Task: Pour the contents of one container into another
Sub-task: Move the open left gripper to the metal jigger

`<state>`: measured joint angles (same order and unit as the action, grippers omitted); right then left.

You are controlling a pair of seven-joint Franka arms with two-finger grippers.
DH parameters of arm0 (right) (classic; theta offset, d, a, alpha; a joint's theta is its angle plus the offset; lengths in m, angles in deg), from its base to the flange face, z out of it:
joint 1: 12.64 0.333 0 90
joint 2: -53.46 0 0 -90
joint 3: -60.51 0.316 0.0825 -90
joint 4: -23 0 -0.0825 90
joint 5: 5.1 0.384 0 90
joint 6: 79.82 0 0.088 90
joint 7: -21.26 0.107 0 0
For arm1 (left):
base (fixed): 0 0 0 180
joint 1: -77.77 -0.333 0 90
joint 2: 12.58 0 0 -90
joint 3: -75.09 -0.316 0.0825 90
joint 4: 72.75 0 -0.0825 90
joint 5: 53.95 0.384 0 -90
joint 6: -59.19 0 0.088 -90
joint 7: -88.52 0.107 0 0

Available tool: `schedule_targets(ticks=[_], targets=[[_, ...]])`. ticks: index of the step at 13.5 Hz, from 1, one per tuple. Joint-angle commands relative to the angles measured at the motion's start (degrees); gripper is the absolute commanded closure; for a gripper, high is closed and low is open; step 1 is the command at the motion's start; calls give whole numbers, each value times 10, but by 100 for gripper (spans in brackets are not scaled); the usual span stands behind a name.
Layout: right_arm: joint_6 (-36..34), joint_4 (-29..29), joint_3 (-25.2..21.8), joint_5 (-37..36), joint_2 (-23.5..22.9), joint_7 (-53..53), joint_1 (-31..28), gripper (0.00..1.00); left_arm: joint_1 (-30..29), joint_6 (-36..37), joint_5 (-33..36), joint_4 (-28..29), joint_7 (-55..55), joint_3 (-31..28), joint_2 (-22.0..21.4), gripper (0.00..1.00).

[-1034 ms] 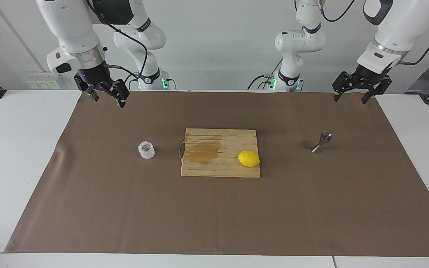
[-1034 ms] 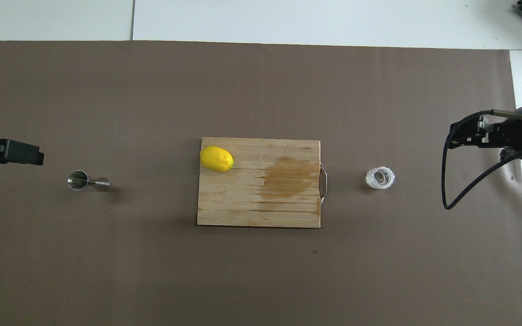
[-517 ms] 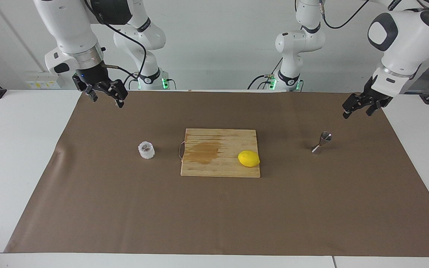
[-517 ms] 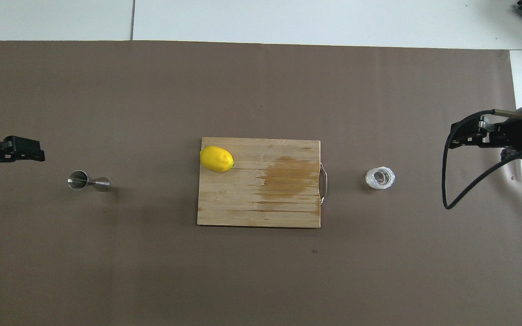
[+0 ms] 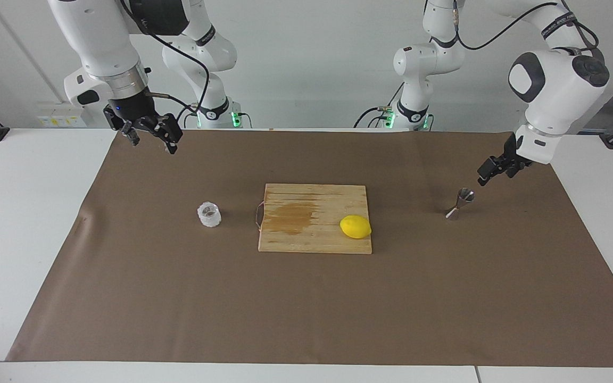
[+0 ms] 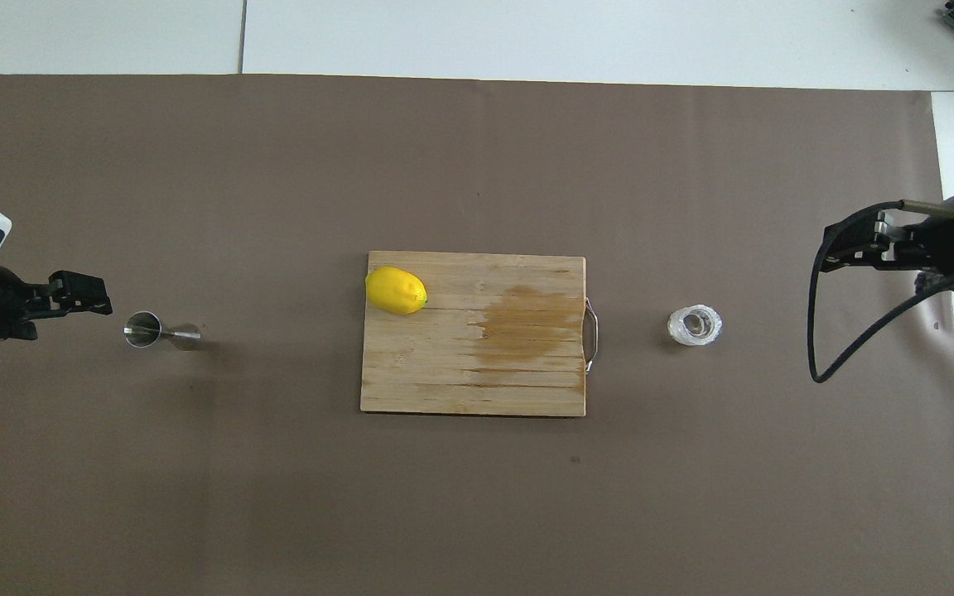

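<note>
Two arms stand at the desk, and both grippers are in the air with nothing in them. The left gripper (image 5: 485, 178) hangs well above the brown mat (image 5: 306, 308), just beside the metal jigger (image 5: 461, 202) and apart from it, on the side of the left arm's end of the desk. Its jaws are released; from the facing view they are seen almost edge-on, so the gap between the fingers is hard to see there. In the overhead view the left gripper (image 6: 100, 294) points toward the jigger (image 6: 150, 331) and does not touch it.

The jigger stands upright on the mat, about midway between the mat's edge nearest the robots and its other long edge, toward the left arm's end. The clear glass cup (image 5: 209, 214) stands upright on the mat toward the right arm's end, just beside the handle of the cutting board (image 5: 296, 234).

The board lies in the middle of the mat, between the cup and the jigger. A yellow lemon (image 5: 355, 226) lies on the board, near the corner that is toward the jigger and farther from the robots.

The right gripper (image 5: 150, 139) waits high over the right arm's end of the mat, with its jaws released, well apart from the cup.
</note>
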<state>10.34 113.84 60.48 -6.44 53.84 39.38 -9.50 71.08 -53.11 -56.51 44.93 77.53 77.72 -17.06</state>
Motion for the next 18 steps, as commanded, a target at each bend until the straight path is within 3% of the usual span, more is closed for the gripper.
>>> schedule_targets(ticks=[1,5,9,13,18], targets=[[0,5,4,3,11,-17,-7,0,-14,-40,-17,41,-29,4,-4,0],[3,7,0,3,12,-55,-19,0,-14,-49,-91,61,-89,4,-2,0],[4,9,1,2,12,-72,-17,0,13,-113,-90,92,-119,4,3,0],[6,28,7,2,23,-99,-10,0,13,-129,-89,103,-137,4,11,0],[19,50,7,0,33,-101,-16,0,13,-135,-89,104,-279,4,19,0]])
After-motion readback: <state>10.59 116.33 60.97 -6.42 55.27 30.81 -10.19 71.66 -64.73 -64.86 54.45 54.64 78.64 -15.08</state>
